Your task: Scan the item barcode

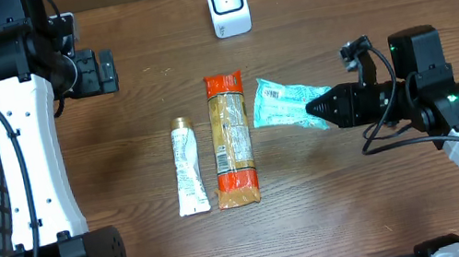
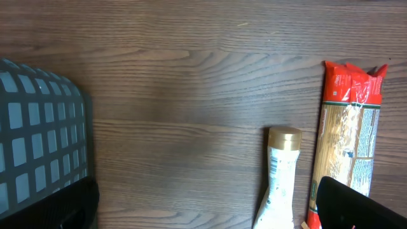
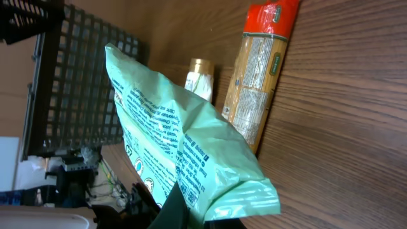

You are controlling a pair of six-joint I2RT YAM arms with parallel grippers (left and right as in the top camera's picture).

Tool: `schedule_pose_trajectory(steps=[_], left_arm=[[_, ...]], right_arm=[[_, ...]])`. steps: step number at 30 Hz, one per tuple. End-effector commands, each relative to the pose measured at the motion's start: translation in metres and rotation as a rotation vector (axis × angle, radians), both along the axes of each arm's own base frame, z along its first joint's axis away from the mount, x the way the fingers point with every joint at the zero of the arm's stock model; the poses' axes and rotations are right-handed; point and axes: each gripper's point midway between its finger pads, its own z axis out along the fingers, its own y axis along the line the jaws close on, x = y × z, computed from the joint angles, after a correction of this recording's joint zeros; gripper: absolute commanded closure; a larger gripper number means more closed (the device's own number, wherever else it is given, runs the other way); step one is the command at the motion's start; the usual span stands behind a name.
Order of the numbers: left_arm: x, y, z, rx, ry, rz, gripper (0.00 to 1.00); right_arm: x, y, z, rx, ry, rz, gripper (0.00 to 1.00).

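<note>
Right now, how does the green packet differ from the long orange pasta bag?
The green packet is pinched by the right gripper; the pasta bag lies untouched on the table. The green packet is pale green and shorter; the pasta bag is longer, with orange-red ends. Both are printed plastic packs.
</note>
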Motion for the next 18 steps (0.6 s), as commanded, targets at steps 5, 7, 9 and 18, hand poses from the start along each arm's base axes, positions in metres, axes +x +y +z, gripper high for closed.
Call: schedule_pose_trajectory(steps=[5, 7, 9, 18], left_arm=[[0.002, -0.002, -0.005, 0.010, 0.015, -0.022, 0.00], [0.002, -0.002, -0.005, 0.010, 0.015, -0.022, 0.00], [0.002, -0.002, -0.005, 0.010, 0.015, -0.022, 0.00], [0.002, -0.002, -0.005, 0.010, 0.015, -0.022, 0.00]], right_arm=[[0.004, 0.001, 0.013, 0.030, 0.012, -0.034, 0.96], [0.004, 0.001, 0.013, 0.030, 0.013, -0.034, 0.96], [0.004, 0.001, 0.013, 0.030, 0.013, -0.034, 0.96], [0.018, -0.004, 0.018, -0.034, -0.033, -0.074, 0.97]])
